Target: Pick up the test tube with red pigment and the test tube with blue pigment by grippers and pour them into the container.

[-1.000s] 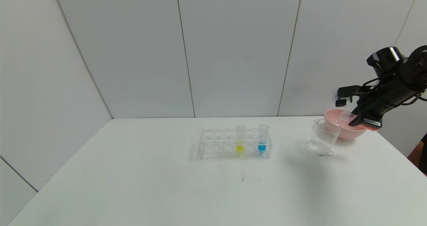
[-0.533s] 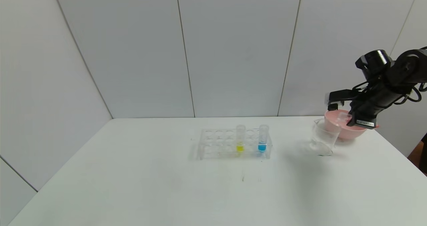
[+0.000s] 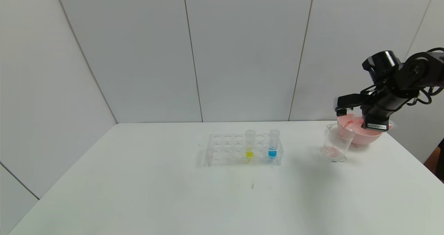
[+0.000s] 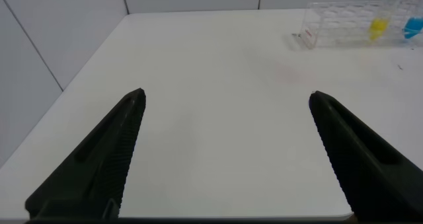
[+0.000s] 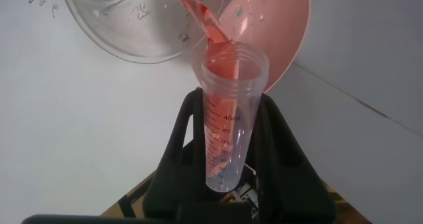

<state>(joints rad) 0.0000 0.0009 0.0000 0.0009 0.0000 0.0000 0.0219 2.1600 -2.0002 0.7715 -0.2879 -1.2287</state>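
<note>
A little further left than a second ago, the right arm now reaches in from the table's (image 3: 173,193) right edge with its wrist rolled further, and red liquid that was not flowing then is running out; the right gripper (image 3: 360,121) hangs over the near rim of the pink bowl (image 3: 367,138), just above and behind the beaker (image 3: 335,143), its fingers (image 5: 182,141) clamped on the red tube (image 5: 228,112); the tube lies tilted mouth-down toward the beaker, a thin red stream leaving its lip and a shallow red pool showing in the beaker's bottom; the beaker stands touching or just in front of the bowl, I cannot tell which; the clear rack (image 3: 242,150) sits mid-table, well apart from the gripper, with the blue tube (image 3: 273,144) upright at its right end and a yellow tube (image 3: 249,144) upright beside it; the left gripper (image 4: 225,102) hovers low over the table's left part, fingers spread wide with nothing between them, the rack far ahead of it.
</note>
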